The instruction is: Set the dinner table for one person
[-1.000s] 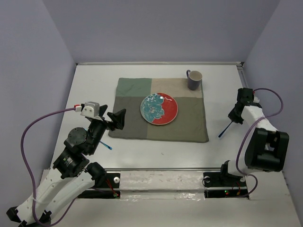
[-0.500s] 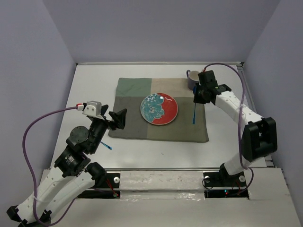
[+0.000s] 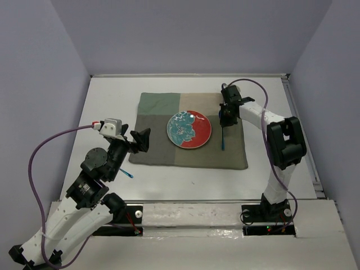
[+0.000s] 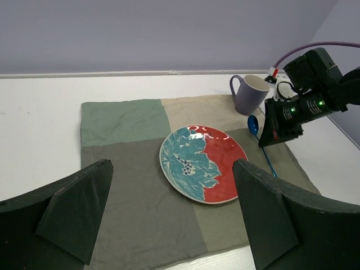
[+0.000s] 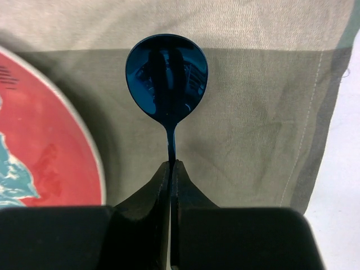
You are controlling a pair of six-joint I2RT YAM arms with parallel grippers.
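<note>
On the right half of the cloth mat (image 3: 157, 149), my right gripper (image 5: 170, 164) is clamped on the blue spoon (image 5: 166, 76). Its two fingers pinch the thin neck just behind the bowl. In the right wrist view the bowl faces up and projects past my fingertips, over the seam between the beige and grey-green patches. In the top view the handle runs back toward the near edge of the mat. The spoon sits just beside the right rim of the red-and-teal plate (image 3: 189, 130), apart from it. I cannot tell whether the spoon touches the cloth.

My left gripper (image 3: 139, 140) hovers at the left edge of the mat with its jaws spread wide and nothing between them.

The mat lies flat at the centre of the dinner table (image 3: 112, 101). The plate is centred on the mat. A grey mug (image 4: 250, 94) stands upright at the far right corner of the mat. A second blue utensil (image 3: 126, 174) lies on the bare tabletop beside my left arm, partly hidden.
</note>
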